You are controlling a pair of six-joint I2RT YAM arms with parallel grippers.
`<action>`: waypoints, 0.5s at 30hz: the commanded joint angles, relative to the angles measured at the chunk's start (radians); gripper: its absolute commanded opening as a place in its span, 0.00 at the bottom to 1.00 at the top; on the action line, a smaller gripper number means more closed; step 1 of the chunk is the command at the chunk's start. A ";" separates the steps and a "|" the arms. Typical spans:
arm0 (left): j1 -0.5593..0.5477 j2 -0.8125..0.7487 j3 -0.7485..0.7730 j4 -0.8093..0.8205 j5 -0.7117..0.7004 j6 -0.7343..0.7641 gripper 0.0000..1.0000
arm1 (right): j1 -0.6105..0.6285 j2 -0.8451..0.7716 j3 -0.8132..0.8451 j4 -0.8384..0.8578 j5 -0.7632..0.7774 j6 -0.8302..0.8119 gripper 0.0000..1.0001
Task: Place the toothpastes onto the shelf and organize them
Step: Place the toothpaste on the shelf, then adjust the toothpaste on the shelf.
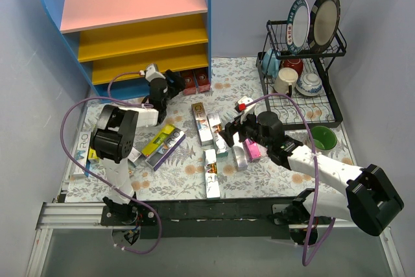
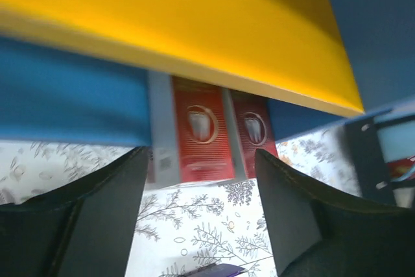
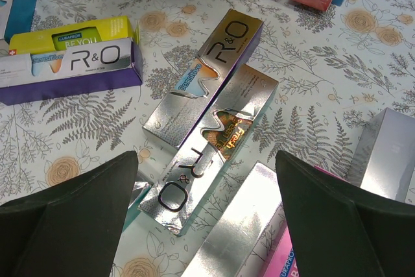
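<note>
Left gripper (image 2: pixel 200 160), open and empty, faces red boxes (image 2: pixel 198 131) just ahead under the shelf (image 2: pixel 194 24); right gripper (image 3: pixel 206 159), also open and empty, hovers over silver boxes (image 3: pixel 224 118).

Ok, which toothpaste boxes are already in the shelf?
The two dark red boxes, side by side under the lowest yellow board of the shelf, directly in front of the left claw. All others lie loose on the table.

2 red toothpastes (image 1: pixel 189 81) in shelf (image 1: pixel 133 4), others (image 1: pixel 202 123) scattered
</note>
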 commanded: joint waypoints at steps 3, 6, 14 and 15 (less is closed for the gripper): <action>0.096 0.020 -0.093 0.213 0.167 -0.300 0.61 | 0.008 -0.023 -0.012 0.058 -0.002 -0.014 0.95; 0.101 0.061 -0.087 0.260 0.184 -0.300 0.60 | 0.009 -0.025 -0.012 0.056 -0.002 -0.014 0.95; 0.113 0.158 -0.054 0.361 0.204 -0.356 0.55 | 0.009 -0.019 -0.012 0.058 0.001 -0.014 0.95; 0.115 0.164 -0.065 0.380 0.204 -0.372 0.54 | 0.009 -0.017 -0.012 0.055 0.002 -0.014 0.95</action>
